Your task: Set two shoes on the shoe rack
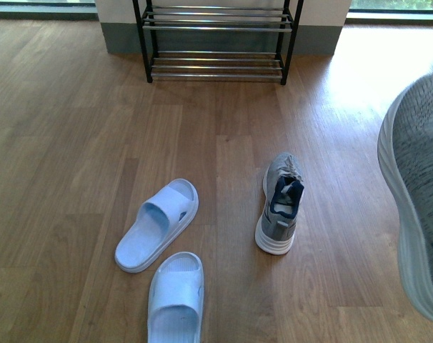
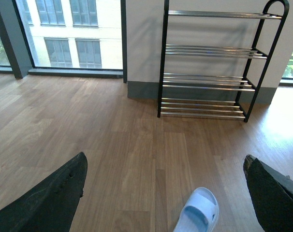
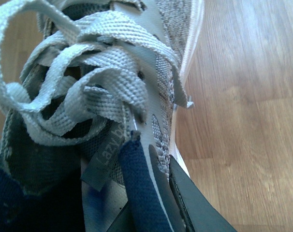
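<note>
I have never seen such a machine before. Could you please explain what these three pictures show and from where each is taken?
This is a robot with two arms, each ending in a gripper, a clamp with two fingers. The front picture comes from a camera on its body: a wooden floor, a shoe rack by the wall, a pale slide and its partner, and one grey sneaker standing on the floor. The other two pictures come from cameras on the wrists. The left gripper is open and empty. The right gripper holds the second sneaker; that shoe appears large at the front picture's right edge.
</note>
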`<action>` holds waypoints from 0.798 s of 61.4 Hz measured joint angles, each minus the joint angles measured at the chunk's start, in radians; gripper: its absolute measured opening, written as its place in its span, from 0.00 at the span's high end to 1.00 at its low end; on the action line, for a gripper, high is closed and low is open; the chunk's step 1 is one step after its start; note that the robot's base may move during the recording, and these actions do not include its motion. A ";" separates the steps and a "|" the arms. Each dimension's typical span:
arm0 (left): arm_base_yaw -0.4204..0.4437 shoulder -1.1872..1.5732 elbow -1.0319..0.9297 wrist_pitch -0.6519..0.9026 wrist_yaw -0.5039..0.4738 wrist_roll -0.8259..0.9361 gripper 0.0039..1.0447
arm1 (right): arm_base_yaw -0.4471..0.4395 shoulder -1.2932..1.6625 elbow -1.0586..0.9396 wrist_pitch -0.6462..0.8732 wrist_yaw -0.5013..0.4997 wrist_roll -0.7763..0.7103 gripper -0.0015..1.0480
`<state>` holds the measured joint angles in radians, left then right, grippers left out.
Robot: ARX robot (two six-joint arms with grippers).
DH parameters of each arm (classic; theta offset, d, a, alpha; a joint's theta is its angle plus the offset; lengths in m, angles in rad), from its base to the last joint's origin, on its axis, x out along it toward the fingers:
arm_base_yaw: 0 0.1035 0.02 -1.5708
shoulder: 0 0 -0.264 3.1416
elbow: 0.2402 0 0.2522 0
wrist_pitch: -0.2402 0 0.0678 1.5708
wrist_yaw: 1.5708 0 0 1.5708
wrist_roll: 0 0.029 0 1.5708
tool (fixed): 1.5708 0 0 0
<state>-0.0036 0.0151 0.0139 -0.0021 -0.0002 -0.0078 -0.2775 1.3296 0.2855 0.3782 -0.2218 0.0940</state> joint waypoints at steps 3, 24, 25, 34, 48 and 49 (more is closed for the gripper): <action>0.000 0.000 0.000 0.000 0.000 0.000 0.09 | 0.005 -0.071 -0.011 -0.035 -0.003 0.004 0.98; 0.000 0.000 0.000 0.000 0.000 0.000 0.09 | 0.011 -0.296 -0.056 -0.148 0.008 0.024 0.98; 0.000 0.000 0.000 0.000 0.000 0.000 0.09 | 0.011 -0.296 -0.056 -0.148 0.008 0.026 0.98; 0.000 0.000 0.000 0.000 0.000 0.000 0.09 | 0.011 -0.297 -0.056 -0.148 0.010 0.027 0.98; 0.000 0.000 0.000 0.000 -0.003 0.000 0.09 | 0.013 -0.298 -0.056 -0.148 0.000 0.027 0.98; 0.000 0.000 0.000 0.000 -0.003 0.000 0.09 | 0.013 -0.298 -0.056 -0.148 0.000 0.027 0.98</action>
<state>-0.0036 0.0151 0.0139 -0.0021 -0.0029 -0.0078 -0.2646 1.0321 0.2295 0.2298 -0.2222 0.1211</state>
